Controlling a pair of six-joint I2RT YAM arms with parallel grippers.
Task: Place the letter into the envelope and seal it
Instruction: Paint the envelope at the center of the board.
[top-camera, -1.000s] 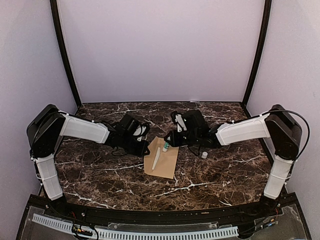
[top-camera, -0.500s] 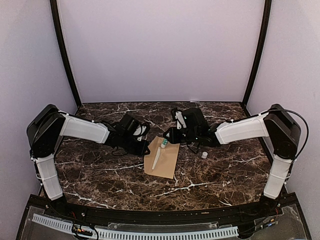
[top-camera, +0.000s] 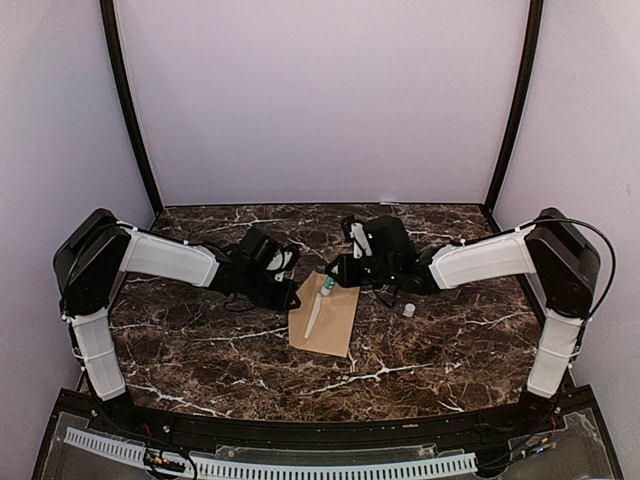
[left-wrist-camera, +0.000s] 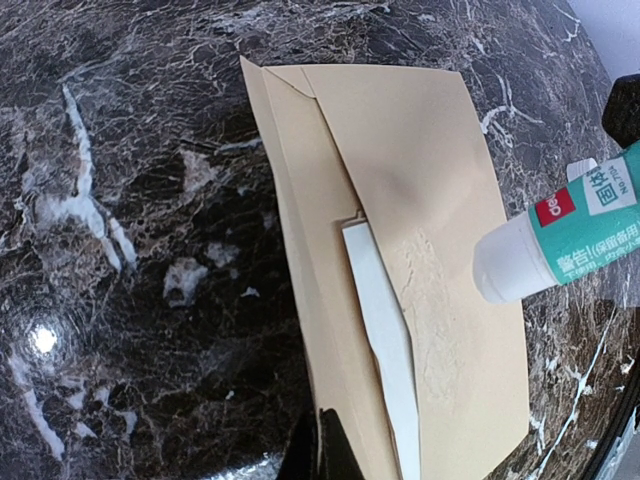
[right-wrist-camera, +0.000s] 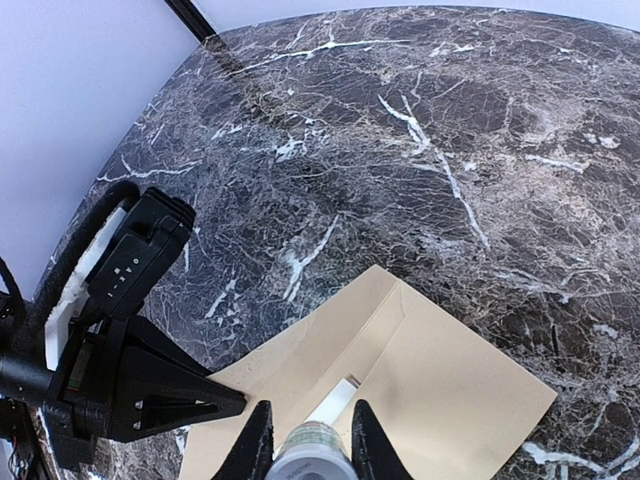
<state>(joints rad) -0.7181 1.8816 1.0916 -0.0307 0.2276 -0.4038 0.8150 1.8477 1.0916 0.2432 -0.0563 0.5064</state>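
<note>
Envelope (top-camera: 323, 315) lies flat at mid-table (top-camera: 200, 350), centre of the top view, long axis slightly tilted, all four edges on the marble. Seen from the left wrist, a white strip (left-wrist-camera: 385, 340) runs along its fold line, part tucked under a tan layer, with a rough patch on the paper beside it.

L pincer (top-camera: 290, 298): clenched, fingers together, the envelope's left edge between them. Tips sit at the envelope's upper-left edge.

R pincer (right-wrist-camera: 305, 440): grasping a glue stick (left-wrist-camera: 560, 240), white end aimed down over the envelope's top end, just off the paper or touching; unclear which.

White cap (top-camera: 409, 310) stands right of the envelope, well apart.

Clearance: bare marble below the envelope and along the back; walls close off left, right and rear.
</note>
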